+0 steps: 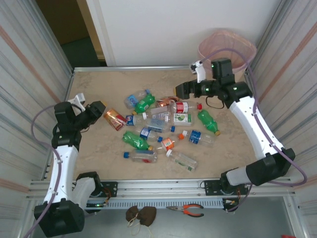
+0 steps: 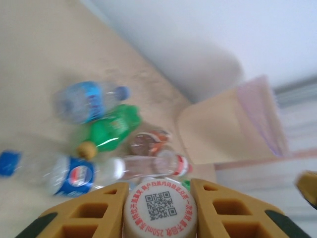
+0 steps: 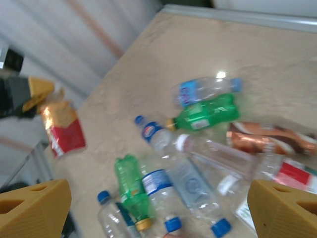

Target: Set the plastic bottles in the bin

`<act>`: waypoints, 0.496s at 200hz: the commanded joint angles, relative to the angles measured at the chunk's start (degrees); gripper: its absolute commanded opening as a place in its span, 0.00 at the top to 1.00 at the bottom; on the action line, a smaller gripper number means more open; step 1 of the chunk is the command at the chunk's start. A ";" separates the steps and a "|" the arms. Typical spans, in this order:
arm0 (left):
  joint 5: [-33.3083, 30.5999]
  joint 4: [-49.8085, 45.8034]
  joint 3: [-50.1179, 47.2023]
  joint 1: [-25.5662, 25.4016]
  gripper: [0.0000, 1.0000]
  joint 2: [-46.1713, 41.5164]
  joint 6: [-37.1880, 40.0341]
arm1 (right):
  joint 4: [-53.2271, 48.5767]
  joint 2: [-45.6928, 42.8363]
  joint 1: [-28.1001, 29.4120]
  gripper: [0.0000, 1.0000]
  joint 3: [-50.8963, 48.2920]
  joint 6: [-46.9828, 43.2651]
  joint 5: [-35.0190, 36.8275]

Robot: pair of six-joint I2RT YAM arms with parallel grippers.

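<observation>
This looks like a robot lab or test booth. The left arm [image 1: 62,163] and the right arm [image 1: 257,129] are bolted to a metal rail [image 1: 163,187] at the front of a tan tabletop [image 1: 99,148]. Ribbed metal walls [image 1: 25,74] close in both sides, with a plain white board [image 1: 163,29] behind. Purple cables [image 1: 33,126] hang off the arms. Plastic bottles [image 1: 136,140] lie scattered on the tabletop. Orange pliers [image 1: 187,210] lie on the front ledge, near a small brown thing [image 1: 140,214], maybe a pouch.
</observation>
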 commanded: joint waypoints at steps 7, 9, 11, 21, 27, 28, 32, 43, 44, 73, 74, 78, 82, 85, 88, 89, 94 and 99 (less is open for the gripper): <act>9.52 12.00 5.75 -4.60 0.83 0.26 6.47 | 10.63 -3.34 4.77 0.09 -3.54 -1.96 -7.65; 9.72 12.21 6.11 -5.07 0.83 0.33 6.91 | 10.92 -3.39 4.89 0.08 -3.70 -1.73 -7.82; 9.86 12.28 6.54 -5.52 0.83 0.37 7.46 | 11.47 -3.38 5.38 0.08 -3.90 -1.21 -8.29; 10.31 12.35 8.82 -7.99 0.84 0.78 10.60 | 14.48 -3.29 6.29 0.08 -4.48 0.92 -10.00; 10.57 12.31 10.07 -9.41 0.84 0.91 12.38 | 16.62 -3.12 7.05 0.09 -4.80 2.69 -11.33; 10.63 12.31 10.26 -9.68 0.84 1.00 12.71 | 16.95 -3.06 7.13 0.09 -4.81 2.88 -11.50; 10.84 12.35 11.06 -10.58 0.85 1.22 13.80 | 18.04 -3.00 7.48 0.09 -4.90 3.75 -12.13; 12.73 14.01 12.64 -12.91 0.86 1.69 16.57 | 20.31 -2.61 8.61 0.09 -4.91 4.98 -13.66; 12.81 14.26 12.73 -13.10 0.87 1.74 16.78 | 20.51 -2.58 8.66 0.09 -4.87 5.00 -13.81; 18.87 19.60 15.56 -18.29 0.93 3.68 23.43 | 25.18 -1.81 10.76 0.07 -4.84 4.21 -18.93; 19.04 19.65 15.78 -18.38 0.93 3.79 23.68 | 25.32 -1.79 10.79 0.07 -4.88 4.13 -19.17; 19.77 19.91 16.26 -19.16 0.94 4.16 24.68 | 25.99 -1.73 10.98 0.07 -4.82 3.90 -20.21; 20.54 20.16 16.91 -19.81 0.94 4.51 25.36 | 26.62 -1.53 11.14 0.06 -4.75 3.54 -21.31; 21.19 20.28 17.47 -20.36 0.94 4.80 26.13 | 26.97 -1.49 11.24 0.06 -4.70 3.19 -22.17; 21.74 20.37 17.92 -20.81 0.94 5.05 26.89 | 27.40 -1.36 11.38 0.05 -4.58 2.91 -23.07; 21.93 20.43 18.06 -20.96 0.94 5.18 27.17 | 27.53 -1.30 11.41 0.05 -4.53 2.86 -23.35; 22.89 20.61 18.84 -21.81 0.95 5.77 28.25 | 28.16 -1.16 11.52 0.05 -4.43 2.54 -24.72; 23.66 20.70 19.53 -22.64 0.95 6.32 29.34 | 28.85 -0.97 11.61 0.04 -4.29 2.19 -26.45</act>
